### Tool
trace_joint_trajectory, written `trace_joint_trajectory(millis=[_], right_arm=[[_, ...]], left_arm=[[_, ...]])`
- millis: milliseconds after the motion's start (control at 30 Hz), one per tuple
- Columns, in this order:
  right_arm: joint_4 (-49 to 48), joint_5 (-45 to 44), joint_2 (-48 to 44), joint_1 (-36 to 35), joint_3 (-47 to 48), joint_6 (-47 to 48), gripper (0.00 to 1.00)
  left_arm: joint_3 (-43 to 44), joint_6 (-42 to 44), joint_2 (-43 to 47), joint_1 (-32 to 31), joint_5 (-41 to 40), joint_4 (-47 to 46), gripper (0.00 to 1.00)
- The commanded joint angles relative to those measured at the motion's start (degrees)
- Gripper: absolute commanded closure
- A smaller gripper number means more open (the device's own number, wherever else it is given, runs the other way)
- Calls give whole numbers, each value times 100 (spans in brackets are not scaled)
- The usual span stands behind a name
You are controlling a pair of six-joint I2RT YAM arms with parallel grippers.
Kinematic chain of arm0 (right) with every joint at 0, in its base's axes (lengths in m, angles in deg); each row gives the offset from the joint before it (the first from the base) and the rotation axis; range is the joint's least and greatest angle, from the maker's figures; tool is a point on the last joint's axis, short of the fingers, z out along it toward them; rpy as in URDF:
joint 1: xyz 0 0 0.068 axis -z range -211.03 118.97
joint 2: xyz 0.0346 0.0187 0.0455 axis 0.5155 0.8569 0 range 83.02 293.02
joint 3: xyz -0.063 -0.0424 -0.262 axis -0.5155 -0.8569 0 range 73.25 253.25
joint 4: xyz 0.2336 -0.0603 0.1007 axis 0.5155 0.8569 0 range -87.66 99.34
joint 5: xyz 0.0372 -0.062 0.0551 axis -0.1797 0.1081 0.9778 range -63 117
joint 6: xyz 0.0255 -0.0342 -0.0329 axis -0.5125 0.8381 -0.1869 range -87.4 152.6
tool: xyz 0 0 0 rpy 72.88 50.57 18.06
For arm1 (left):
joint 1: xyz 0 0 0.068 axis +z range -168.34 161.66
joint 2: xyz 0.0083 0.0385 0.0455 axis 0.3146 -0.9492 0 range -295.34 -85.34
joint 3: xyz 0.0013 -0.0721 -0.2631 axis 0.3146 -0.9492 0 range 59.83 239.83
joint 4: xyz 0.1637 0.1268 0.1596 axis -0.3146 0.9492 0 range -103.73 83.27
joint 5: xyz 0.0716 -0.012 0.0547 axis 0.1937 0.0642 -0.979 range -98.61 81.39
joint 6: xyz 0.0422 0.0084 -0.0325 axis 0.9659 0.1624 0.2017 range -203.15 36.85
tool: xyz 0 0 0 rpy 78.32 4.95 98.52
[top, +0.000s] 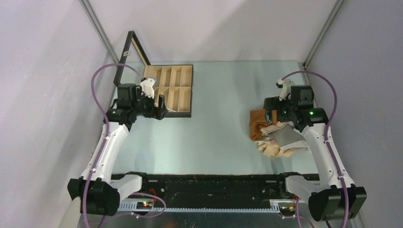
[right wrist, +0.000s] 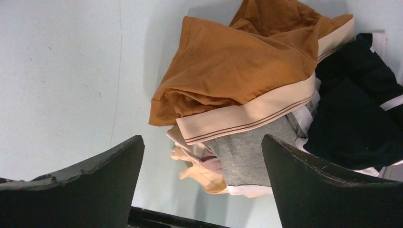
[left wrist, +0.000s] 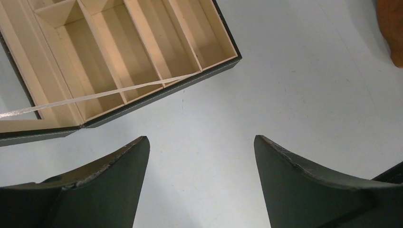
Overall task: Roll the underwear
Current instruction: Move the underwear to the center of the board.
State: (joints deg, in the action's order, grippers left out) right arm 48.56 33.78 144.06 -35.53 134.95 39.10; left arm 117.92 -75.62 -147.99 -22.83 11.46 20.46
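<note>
Heaped underwear (top: 273, 134) by the tabletop's (top: 218, 95) right edge, under the wide-open right end effector (right wrist: 202, 137). The left end effector (left wrist: 200, 137), equally wide, hovers beside a compartment box (top: 175, 90).

Five pieces of underwear (right wrist: 247, 71), one wooden box (top: 177, 90), two robot arms (top: 107, 145) (top: 324, 142), two grippers (left wrist: 199, 138) (right wrist: 202, 137), one table (top: 214, 137).

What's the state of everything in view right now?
box: lid open, visible compartments empty
underwear: unrolled, heaped loosely together
rust-brown underwear: crumpled, lying on top of the others
left gripper: open, empty, near the box
right gripper: open, empty, over the underwear
</note>
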Motion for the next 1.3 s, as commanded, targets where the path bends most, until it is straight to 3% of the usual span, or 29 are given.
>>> trace_joint_trajectory(millis=[0, 100, 267, 467, 967, 1267], right_arm=[[130, 630, -61, 25, -19, 806, 4], [560, 1218, -25, 17, -58, 2159, 20], [829, 1510, 111, 78, -162, 3511, 28], [1545, 1837, 470, 183, -291, 5773, 39], [403, 1172, 1372, 6, -701, 6579, 38], [-215, 1015, 1492, -275, -754, 6454, 64]], left_arm=[[192, 0, -101, -48, 327, -73, 13], [222, 161, -123, -88, 432, -49, 12], [261, 932, -124, -251, 496, 120, 12], [307, 1717, -167, -585, 410, 476, 13], [369, 1617, -250, -747, 390, 490, 14], [363, 1594, -189, -750, 295, 418, 14]])
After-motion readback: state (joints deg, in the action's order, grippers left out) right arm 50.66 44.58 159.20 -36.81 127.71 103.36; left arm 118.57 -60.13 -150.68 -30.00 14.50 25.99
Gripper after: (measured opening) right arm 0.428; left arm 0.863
